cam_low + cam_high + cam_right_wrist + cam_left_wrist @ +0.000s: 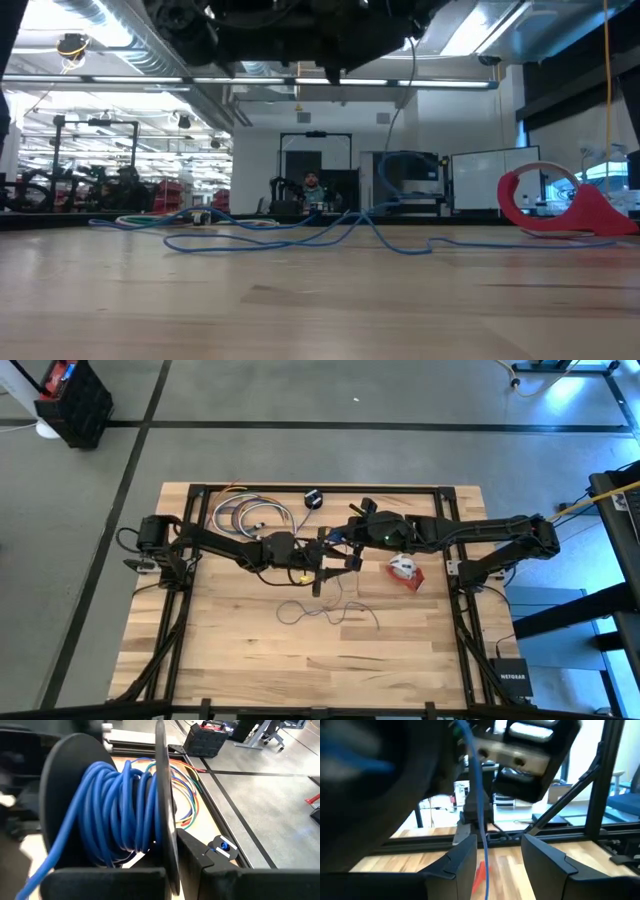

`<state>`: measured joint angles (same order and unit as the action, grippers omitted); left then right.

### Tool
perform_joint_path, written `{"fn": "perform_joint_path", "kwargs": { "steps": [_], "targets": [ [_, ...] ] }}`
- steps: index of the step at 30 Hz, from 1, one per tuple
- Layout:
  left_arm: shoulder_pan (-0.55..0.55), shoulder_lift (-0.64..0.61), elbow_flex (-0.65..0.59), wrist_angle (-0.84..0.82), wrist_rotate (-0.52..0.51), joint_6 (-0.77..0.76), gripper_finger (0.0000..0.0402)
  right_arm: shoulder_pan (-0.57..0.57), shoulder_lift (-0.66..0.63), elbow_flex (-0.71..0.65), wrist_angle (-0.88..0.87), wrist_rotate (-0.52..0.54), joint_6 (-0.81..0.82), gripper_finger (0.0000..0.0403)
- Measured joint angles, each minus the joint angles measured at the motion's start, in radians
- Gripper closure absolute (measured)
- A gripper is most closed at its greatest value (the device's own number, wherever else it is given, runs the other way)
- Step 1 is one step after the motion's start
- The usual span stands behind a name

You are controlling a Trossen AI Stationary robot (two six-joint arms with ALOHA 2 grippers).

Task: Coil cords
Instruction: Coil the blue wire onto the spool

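A pale wooden table sits inside a dark frame on a grey floor with taped lines, and that is where I work. Nearest me, slack blue cord lies in loose loops on the boards, well apart from the edge. Just beyond it my two arms meet over the middle. The left gripper has its fingers parted, and the cord runs down through the gap without being pinched — I'm using it as a guide only. The right gripper is closed on a black spool already thick with blue turns.

I judge the step in hand to be winding the slack onto that spool. To do it well I would keep the strand centred in the left gap, feed with light, even tension, and lay each turn between the two flanges so none slips over the rim. The loose loops below could snag or knot, so I would draw them up slowly.

Farther out lie a red-and-white tape dispenser beside the right arm, a coil of coloured wires near the far rail, and a small black puck
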<state>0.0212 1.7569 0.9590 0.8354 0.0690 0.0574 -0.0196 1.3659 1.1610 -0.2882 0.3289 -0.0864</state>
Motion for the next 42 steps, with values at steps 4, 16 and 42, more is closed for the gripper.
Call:
{"fn": "perform_joint_path", "kwargs": {
  "steps": [4,16,42],
  "targets": [
    [0.000,0.024,0.029,-0.002,0.004,0.003,0.0255,0.000,0.000,0.000,-0.001,0.000,0.000,0.0384],
    [-0.001,0.027,0.036,-0.012,0.017,0.029,0.0320,0.000,0.000,0.000,-0.002,0.000,-0.001,0.0384],
    [0.046,0.024,0.036,-0.064,-0.057,0.050,0.0401,0.000,-0.002,0.020,0.062,-0.053,0.001,0.0384]
  ]
}}
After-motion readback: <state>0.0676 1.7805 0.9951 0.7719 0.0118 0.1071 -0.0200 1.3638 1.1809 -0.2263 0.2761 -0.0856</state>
